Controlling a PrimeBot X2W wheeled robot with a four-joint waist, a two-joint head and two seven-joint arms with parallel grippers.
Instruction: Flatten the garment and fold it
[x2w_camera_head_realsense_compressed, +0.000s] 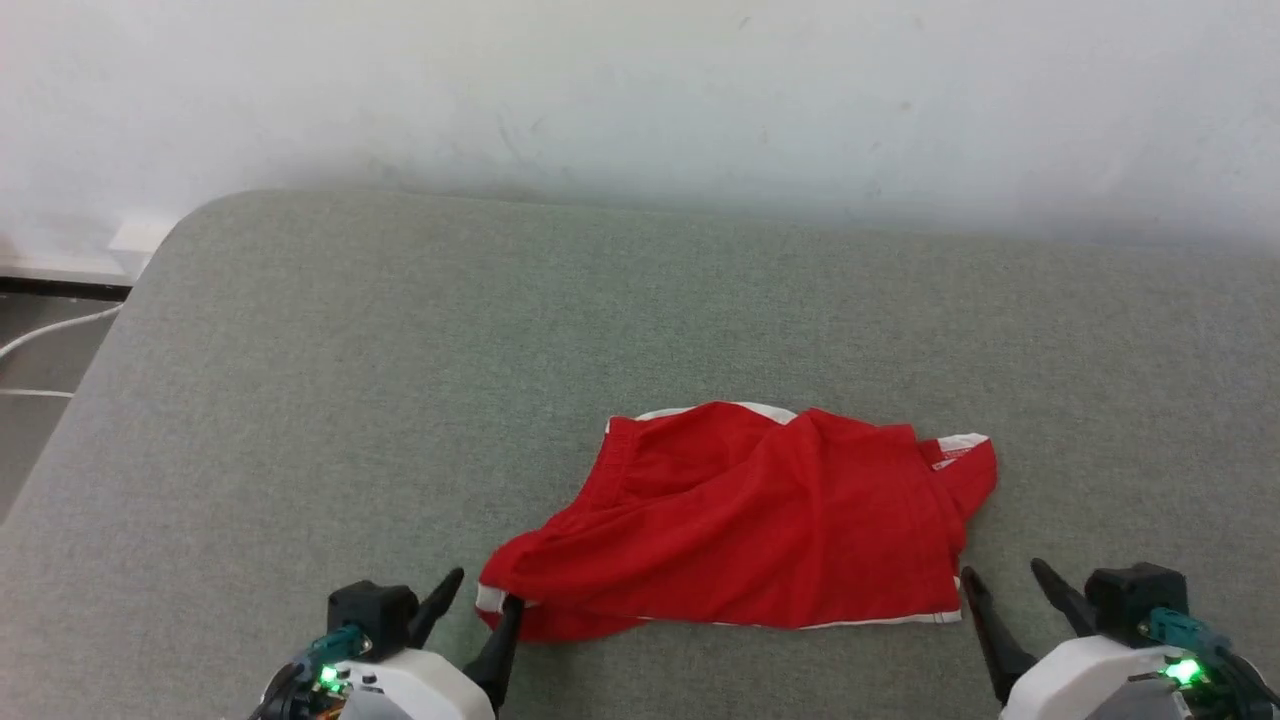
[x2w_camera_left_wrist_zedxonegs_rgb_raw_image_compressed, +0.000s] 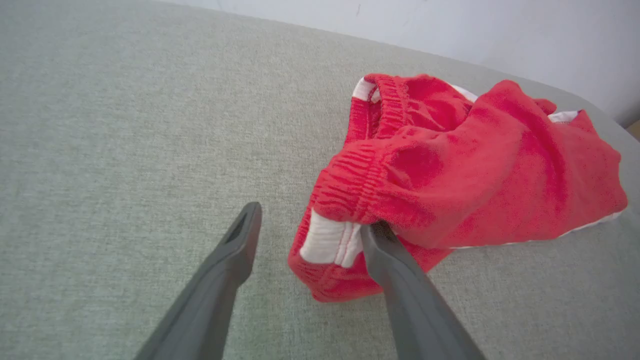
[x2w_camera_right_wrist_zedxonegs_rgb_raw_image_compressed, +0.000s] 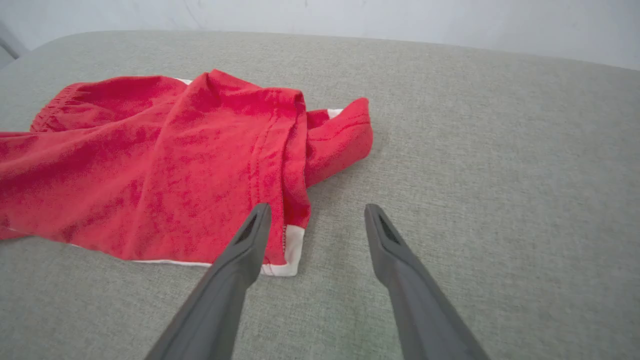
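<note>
We are at the flattening step: the garment (x2w_camera_head_realsense_compressed: 750, 510) lies crumpled, and neither gripper holds it.

Nearest us, at lower left of the head view, our left gripper (x2w_camera_head_realsense_compressed: 484, 590) stands spread, one finger tucked against the gathered waistband (x2w_camera_left_wrist_zedxonegs_rgb_raw_image_compressed: 350, 170) corner, the other over bare surface (x2w_camera_head_realsense_compressed: 400, 350). At lower right our right gripper (x2w_camera_head_realsense_compressed: 1000, 568) is likewise spread and holds nothing, one finger just beside the white-trimmed hem corner (x2w_camera_right_wrist_zedxonegs_rgb_raw_image_compressed: 287, 257). We judge each must close on its corner, then draw apart to smooth the wrinkles. The garment sits lower centre, long axis left to right, waistband pointing left. Beyond it, bare surface runs up to the pale wall (x2w_camera_head_realsense_compressed: 640, 90).
</note>
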